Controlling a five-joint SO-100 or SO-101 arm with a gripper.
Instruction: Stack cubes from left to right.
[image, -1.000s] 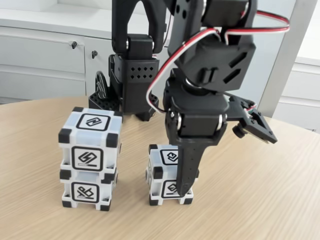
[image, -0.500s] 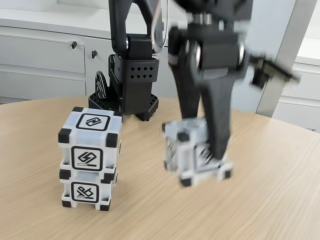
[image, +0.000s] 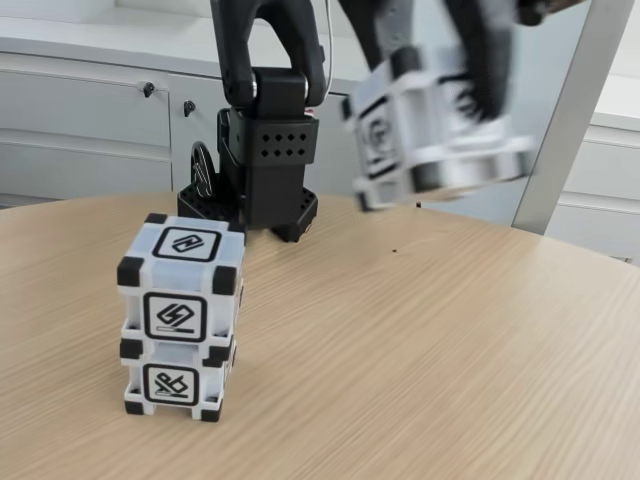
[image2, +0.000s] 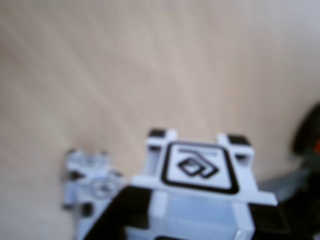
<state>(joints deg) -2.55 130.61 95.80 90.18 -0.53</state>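
Two white cubes with black corners stand stacked at the left of the fixed view, the upper cube (image: 181, 284) on the lower cube (image: 174, 381). The third cube (image: 432, 132) hangs blurred and tilted high above the table, right of the stack, with my gripper (image: 468, 100) shut on it. In the wrist view this held cube (image2: 199, 167) shows a glyph face between my dark fingers (image2: 117, 216), gripper (image2: 195, 222) shut on it. The stack (image2: 92, 181) appears small and blurred far below at the left.
The arm's black base (image: 265, 150) stands on the back of the round wooden table (image: 420, 350). White cabinets (image: 90, 110) and a grey post (image: 560, 120) are behind. Bare tabletop lies right of the stack.
The third cube stood on the table with the gripper around it; it has since been lifted up and to the right, tilting as it rose. The stack has not moved.
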